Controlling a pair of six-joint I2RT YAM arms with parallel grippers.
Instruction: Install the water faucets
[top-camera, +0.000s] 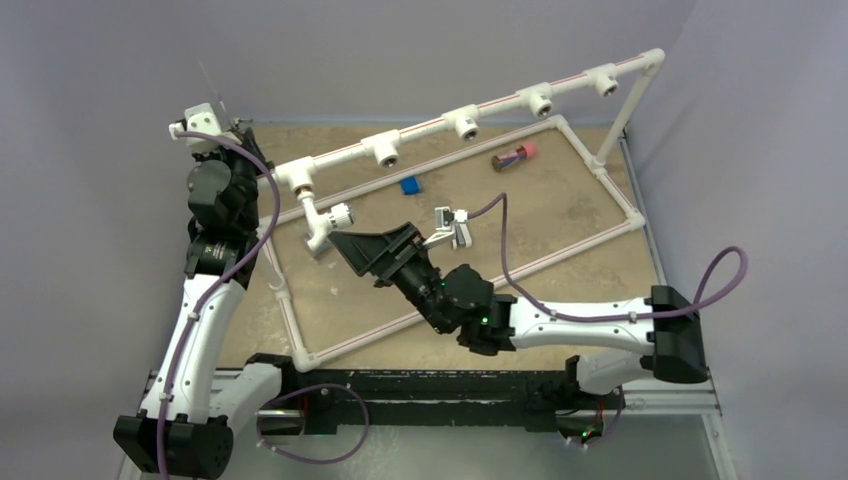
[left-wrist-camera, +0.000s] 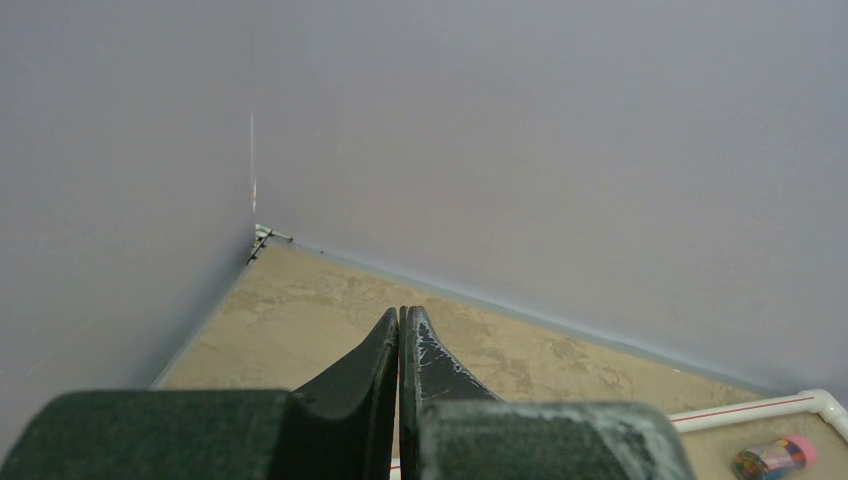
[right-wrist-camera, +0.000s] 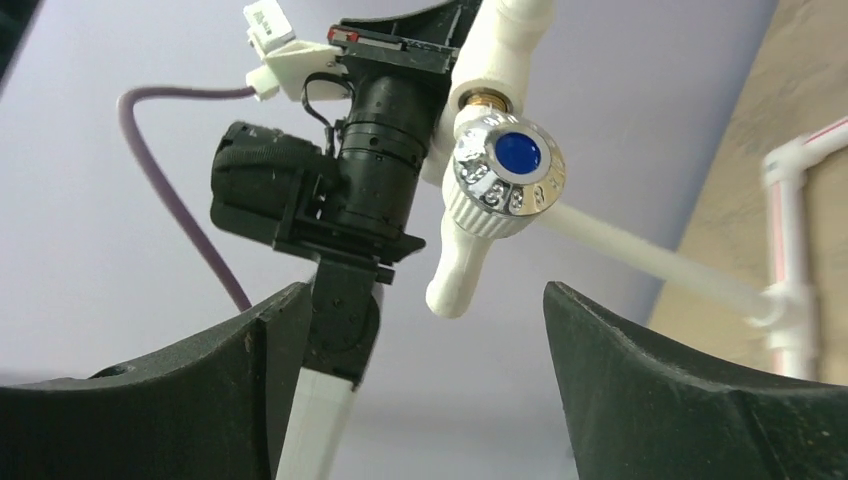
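One faucet hangs in place, four sockets still bare.
Your water faucet sits under the leftmost fitting of the pipe rail, its threaded end in the socket; whether it is tight, I cannot tell. Your right gripper stands wide apart just before the knob and touches nothing. The left gripper is pressed together, empty, toward the far corner. The other fittings wait, and you have no second faucet in view.
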